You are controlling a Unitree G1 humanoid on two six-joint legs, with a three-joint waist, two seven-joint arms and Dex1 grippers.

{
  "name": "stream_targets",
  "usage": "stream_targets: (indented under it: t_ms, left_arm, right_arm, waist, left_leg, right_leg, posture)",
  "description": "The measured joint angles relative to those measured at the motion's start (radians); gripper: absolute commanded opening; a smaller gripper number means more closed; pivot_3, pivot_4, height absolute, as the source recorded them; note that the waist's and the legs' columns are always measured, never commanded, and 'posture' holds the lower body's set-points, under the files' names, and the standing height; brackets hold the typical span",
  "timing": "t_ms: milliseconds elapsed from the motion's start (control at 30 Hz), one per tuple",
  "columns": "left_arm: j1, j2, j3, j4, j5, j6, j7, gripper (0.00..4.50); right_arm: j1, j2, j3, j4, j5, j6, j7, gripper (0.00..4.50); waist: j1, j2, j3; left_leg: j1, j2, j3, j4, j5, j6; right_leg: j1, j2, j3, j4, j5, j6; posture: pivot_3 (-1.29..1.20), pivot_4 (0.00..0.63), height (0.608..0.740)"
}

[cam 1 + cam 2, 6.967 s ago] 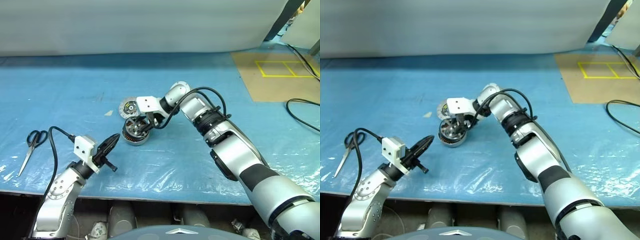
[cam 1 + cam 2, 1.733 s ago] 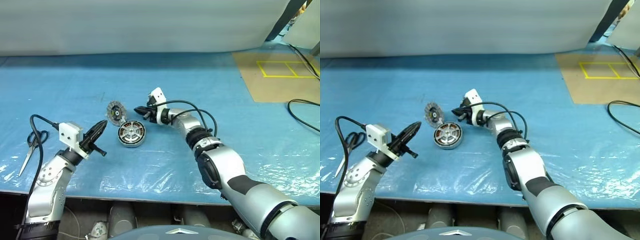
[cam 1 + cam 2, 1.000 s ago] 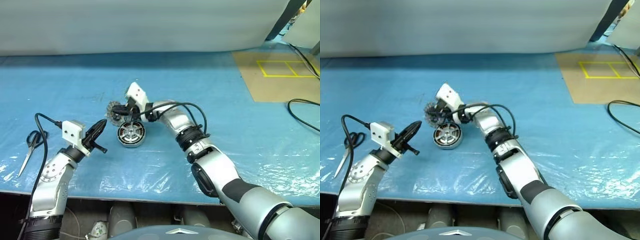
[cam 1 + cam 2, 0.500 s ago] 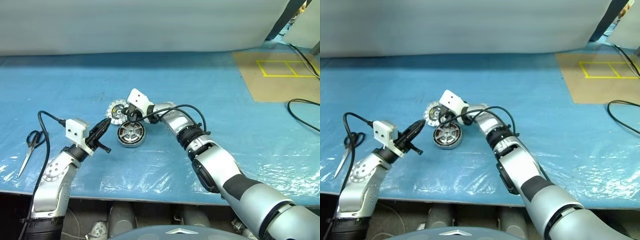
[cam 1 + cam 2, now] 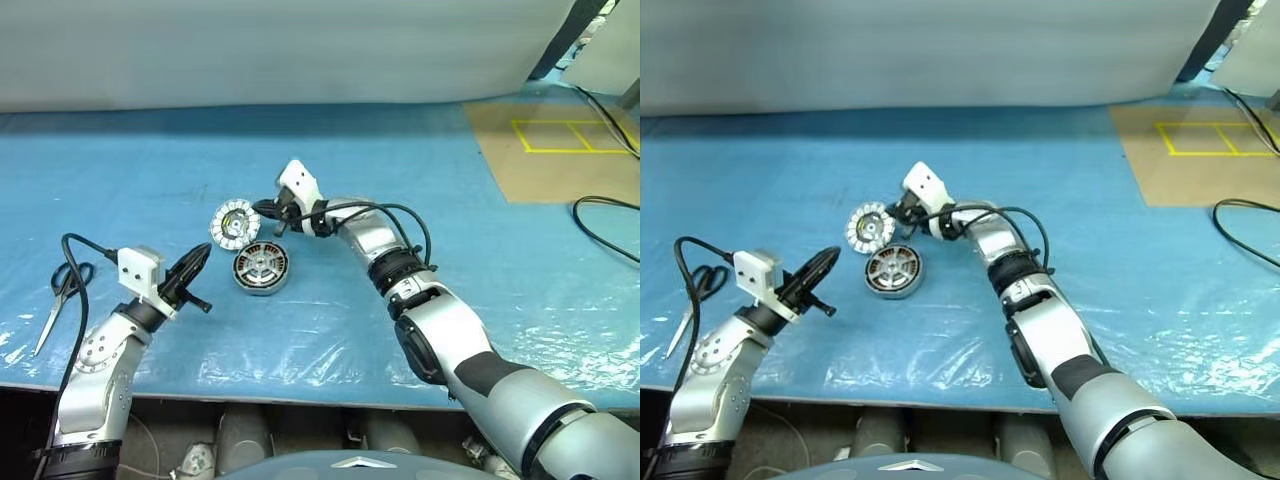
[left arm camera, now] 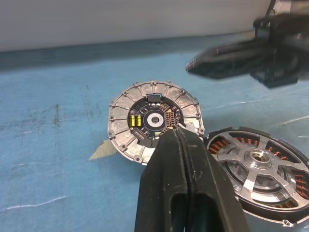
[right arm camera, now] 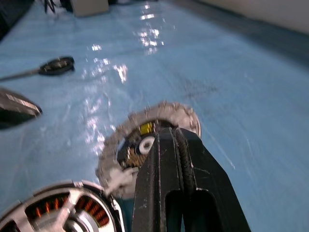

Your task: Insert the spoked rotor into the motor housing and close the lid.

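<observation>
Blue plastic-covered table (image 5: pixel 120 190); motor housing (image 5: pixel 262 269) flat, spoked rotor (image 6: pixel 257 157) already seated inside; lid (image 5: pixel 233 222) just beyond housing, circuit face up, awaiting closure; right gripper (image 5: pixel 266 207) clenched, empty, beside lid; left gripper (image 5: pixel 203 255) clenched, empty, near housing

The left arm bends up from the near edge, its gripper (image 5: pixel 197 262) level, pointing forward and to the right, fingers (image 6: pixel 183 159) pressed together, holding nothing. The right arm reaches far forward, wrist bent left; its gripper (image 5: pixel 262 206) is likewise closed and empty.
</observation>
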Motion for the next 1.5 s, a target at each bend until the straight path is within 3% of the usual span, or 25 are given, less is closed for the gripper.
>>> stream_targets:
  t_ms: [200,467,667,1000,1500]
  left_arm:
    - [0.014,0.020,-0.005,0.186,0.082,-0.051,-0.008,0.00]
    - [-0.115,0.006,-0.052,0.307,0.118,-0.082,-0.032,0.00]
    - [-0.199,0.000,-0.088,0.311,0.118,-0.063,-0.042,0.00]
    - [-0.251,-0.005,-0.126,0.306,0.121,0.013,-0.026,0.00]
    - [-0.158,0.018,-0.115,0.196,0.114,0.080,-0.003,0.00]
  right_arm:
    - [0.107,-0.061,0.003,-0.347,0.125,0.194,0.136,0.04]
    - [0.281,-0.252,0.085,-0.700,0.220,0.476,0.266,0.04]
    - [0.356,-0.334,0.171,-0.741,0.158,0.453,0.246,0.04]
    - [0.407,-0.386,0.191,-0.838,0.157,0.480,0.216,0.04]
    - [0.424,-0.410,0.190,-0.860,0.158,0.500,0.172,0.04]
  waist:
    - [0.014,-0.002,0.000]
    - [0.029,-0.003,0.000]
    - [0.028,-0.003,0.000]
    - [0.029,-0.003,0.000]
    - [0.029,-0.003,0.000]
  left_leg:
    - [-0.001,-0.001,-0.001,0.000,0.000,0.000]
    - [0.004,-0.001,-0.001,0.001,0.000,0.000]
    - [0.004,-0.002,-0.001,0.001,0.000,-0.001]
    - [0.004,-0.003,-0.001,0.001,0.000,-0.001]
    - [0.004,-0.003,-0.001,0.001,0.000,-0.001]
  right_leg:
    - [0.001,-0.001,-0.001,-0.001,0.001,0.002]
    - [0.004,0.000,0.001,0.000,0.001,0.002]
    - [0.004,-0.001,0.002,0.000,0.002,0.004]
    - [0.004,-0.001,0.001,0.000,0.003,0.004]
    - [0.005,-0.001,0.002,-0.001,0.001,0.002]
  posture:
    - [0.00,0.150,0.740]
    - [0.00,0.150,0.740]
    - [0.00,0.150,0.740]
    - [0.00,0.150,0.740]
    - [0.00,0.150,0.740]
